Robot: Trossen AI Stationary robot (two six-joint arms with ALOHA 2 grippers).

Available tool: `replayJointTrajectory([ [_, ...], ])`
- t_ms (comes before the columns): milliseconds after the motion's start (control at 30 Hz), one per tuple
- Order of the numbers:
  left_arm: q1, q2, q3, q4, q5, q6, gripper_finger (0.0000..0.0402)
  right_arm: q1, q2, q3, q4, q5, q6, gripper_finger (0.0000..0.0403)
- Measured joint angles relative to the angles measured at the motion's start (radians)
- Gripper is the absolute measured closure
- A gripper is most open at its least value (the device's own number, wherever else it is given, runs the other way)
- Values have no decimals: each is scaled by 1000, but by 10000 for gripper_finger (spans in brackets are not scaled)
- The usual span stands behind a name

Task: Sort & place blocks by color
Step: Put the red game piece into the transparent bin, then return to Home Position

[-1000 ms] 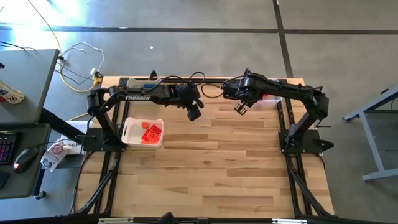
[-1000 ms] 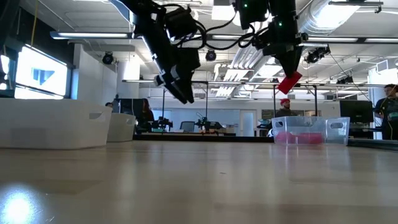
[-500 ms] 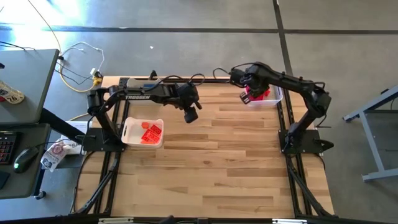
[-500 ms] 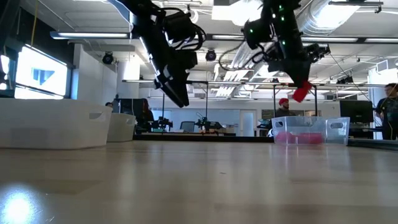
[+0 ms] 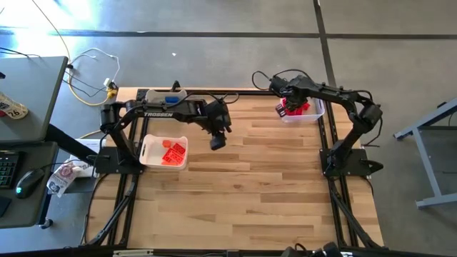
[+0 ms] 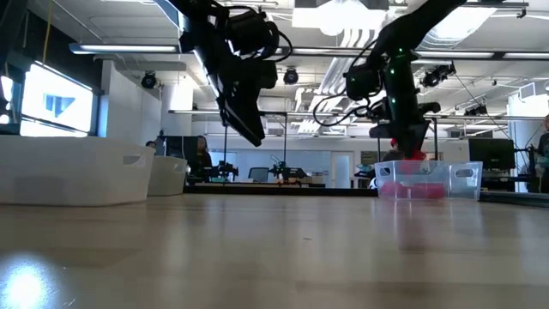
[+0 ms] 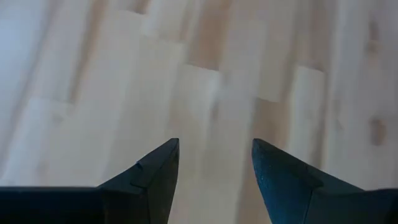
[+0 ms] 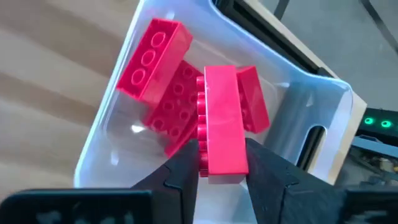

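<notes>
Right gripper [image 8: 221,163] has moved down over the clear bin [image 5: 315,114], fingers clamped on a red brick [image 8: 221,127]. Left gripper [image 7: 214,163] hangs open above the table [image 5: 250,185].

White capital letters reading "TROSSEN" stand along the dark upper link of the left arm [image 5: 161,112], seen from above near the table's far left side. On the grey desk [image 5: 28,86] to the left of the table stands a white cup [image 5: 12,109] with a red number that looks like "26", though its first digit is not sure. A small packet [image 5: 63,177] with red markings rests on the floor by the table's left edge; its print is too small to read. No other text, label or number can be read on the bins, the blocks or in the room beyond the table.
</notes>
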State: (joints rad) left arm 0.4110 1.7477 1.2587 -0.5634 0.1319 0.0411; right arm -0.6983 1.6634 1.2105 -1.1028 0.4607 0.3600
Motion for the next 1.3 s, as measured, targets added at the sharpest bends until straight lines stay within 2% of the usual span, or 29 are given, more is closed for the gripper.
replayJointTrajectory([
  [133,-7,-6,-11,-31,29,5,213,-15,0,-17,33,0,0,283],
  [367,-21,-123,-158,47,28,-16,213,-15,0,-17,31,15,-47,228],
  [500,-28,-254,-264,107,24,-59,213,-15,0,1,26,41,-49,201],
  [700,-47,-496,-420,178,10,-135,213,1,-16,76,-35,18,-24,195],
  [933,-111,-746,-598,335,-5,-187,213,121,-150,64,58,-1,-65,194],
  [1067,-162,-859,-677,384,-91,-188,213,207,-253,18,175,-19,-121,194],
  [1300,-243,-1020,-782,409,-209,-180,213,317,-435,-136,391,-195,-177,194],
])
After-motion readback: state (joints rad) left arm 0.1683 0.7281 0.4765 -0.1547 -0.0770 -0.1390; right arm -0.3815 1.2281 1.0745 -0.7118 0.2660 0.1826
